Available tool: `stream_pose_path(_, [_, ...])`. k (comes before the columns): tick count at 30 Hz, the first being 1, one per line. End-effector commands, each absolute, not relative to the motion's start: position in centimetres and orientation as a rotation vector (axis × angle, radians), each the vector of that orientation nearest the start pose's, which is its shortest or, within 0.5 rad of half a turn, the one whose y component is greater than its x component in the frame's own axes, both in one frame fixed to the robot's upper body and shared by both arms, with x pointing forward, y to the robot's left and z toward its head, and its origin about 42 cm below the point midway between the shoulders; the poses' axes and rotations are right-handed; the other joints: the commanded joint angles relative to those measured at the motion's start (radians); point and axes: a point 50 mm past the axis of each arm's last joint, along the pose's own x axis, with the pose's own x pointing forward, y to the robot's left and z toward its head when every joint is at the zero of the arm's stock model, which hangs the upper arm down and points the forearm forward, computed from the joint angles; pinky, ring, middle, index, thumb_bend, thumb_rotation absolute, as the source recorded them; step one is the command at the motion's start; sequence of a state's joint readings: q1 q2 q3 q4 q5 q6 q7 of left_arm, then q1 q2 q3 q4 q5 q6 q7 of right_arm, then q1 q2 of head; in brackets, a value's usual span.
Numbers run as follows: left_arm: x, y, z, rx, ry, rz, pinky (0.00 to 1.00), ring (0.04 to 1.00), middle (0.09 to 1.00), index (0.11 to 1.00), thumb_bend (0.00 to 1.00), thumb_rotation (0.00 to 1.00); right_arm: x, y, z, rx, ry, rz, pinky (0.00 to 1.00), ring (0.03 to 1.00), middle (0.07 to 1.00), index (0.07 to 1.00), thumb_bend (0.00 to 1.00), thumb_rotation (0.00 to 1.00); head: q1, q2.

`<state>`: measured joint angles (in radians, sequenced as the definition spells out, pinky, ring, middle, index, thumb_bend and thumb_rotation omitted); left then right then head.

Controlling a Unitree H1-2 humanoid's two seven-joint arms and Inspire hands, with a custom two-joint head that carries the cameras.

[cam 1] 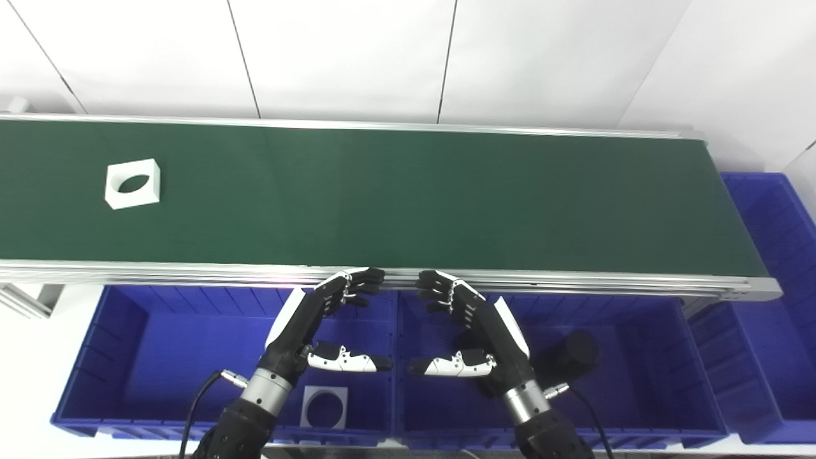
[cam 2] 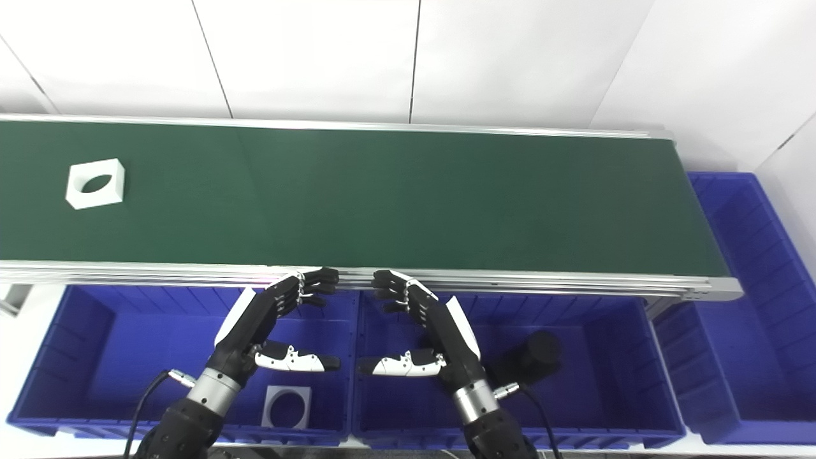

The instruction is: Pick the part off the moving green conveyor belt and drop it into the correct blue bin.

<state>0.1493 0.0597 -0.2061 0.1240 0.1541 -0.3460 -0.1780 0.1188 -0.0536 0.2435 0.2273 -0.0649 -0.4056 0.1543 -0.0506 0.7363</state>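
A white square part with a round hole [cam 1: 132, 183] lies on the green conveyor belt [cam 1: 395, 197] at the far left. My left hand [cam 1: 322, 319] hovers open over the left blue bin [cam 1: 102, 357], fingertips near the belt's front rail. Beside it, my right hand [cam 1: 468, 322] is open above the middle blue bin [cam 1: 663, 363]. Neither hand holds anything, and both are well to the right of the part.
Another white square part with a hole [cam 1: 325, 407] lies in the left bin. A black cylinder [cam 1: 572, 354] rests in the middle bin. A third blue bin [cam 1: 774, 255] stands at the belt's right end. An aluminium rail [cam 1: 574, 279] borders the belt's front.
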Motion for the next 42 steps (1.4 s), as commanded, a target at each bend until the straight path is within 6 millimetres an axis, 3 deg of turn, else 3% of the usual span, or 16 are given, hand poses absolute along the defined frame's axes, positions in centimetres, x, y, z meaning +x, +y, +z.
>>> stream_pose_path(1, [22.5,17.0,5.4,0.182,-0.14,-0.399,0.68,0.746,0.781,0.759,0.82,0.0,22.7,-15.7,4.0,-0.072,-0.143,0.393,0.71,0.774,0.799,0.814,0.87,0.17,0.002,0.001])
stream_pose_path(4, [22.5,17.0,5.5,0.184,-0.141,-0.399,0.68,0.747,0.784,0.759,0.82,0.0,22.7,-15.6,4.0,-0.067,-0.141,0.394,0.71,0.777,0.801,0.814,0.86,0.15,0.002,0.001])
stream_pose_path(9, [22.4,16.9,5.0,0.187,-0.144,-0.399,0.68,0.748,0.786,0.76,0.82,0.0,22.6,-15.7,3.6,-0.069,-0.128,0.392,0.71,0.777,0.802,0.814,0.86,0.15,0.034,-0.032])
stream_pose_path(12, [22.4,16.7,4.2,0.184,-0.145,-0.402,0.69,0.741,0.778,0.759,0.83,0.0,22.4,-16.1,3.1,-0.074,-0.111,0.391,0.71,0.777,0.801,0.814,0.86,0.15,0.112,-0.085])
stream_pose_path(13, [22.3,16.5,4.0,0.183,-0.143,-0.404,0.69,0.742,0.777,0.758,0.83,0.0,22.3,-16.3,2.9,-0.075,-0.104,0.392,0.71,0.777,0.801,0.815,0.86,0.15,0.112,-0.085])
stream_pose_path(17, [22.4,15.7,2.4,0.187,-0.099,-0.416,0.69,0.744,0.774,0.756,0.83,0.0,22.4,-17.4,1.8,-0.074,-0.062,0.399,0.72,0.791,0.806,0.819,0.85,0.16,0.22,-0.173])
stream_pose_path(23, [22.7,14.5,0.7,0.192,-0.047,-0.413,0.69,0.747,0.777,0.748,0.82,0.03,22.7,-18.4,0.9,-0.051,-0.024,0.387,0.73,0.793,0.802,0.815,0.86,0.14,0.261,-0.229])
stream_pose_path(29, [23.0,14.0,0.0,0.194,-0.026,-0.415,0.68,0.746,0.782,0.756,0.82,0.01,23.1,-18.9,0.4,-0.05,-0.005,0.381,0.72,0.785,0.795,0.806,0.88,0.13,0.272,-0.254])
stream_pose_path(42, [23.2,14.0,-0.3,0.2,-0.022,-0.414,0.7,0.754,0.789,0.763,0.81,0.02,23.7,-18.8,0.3,-0.044,-0.002,0.39,0.72,0.785,0.794,0.8,0.89,0.12,0.292,-0.258])
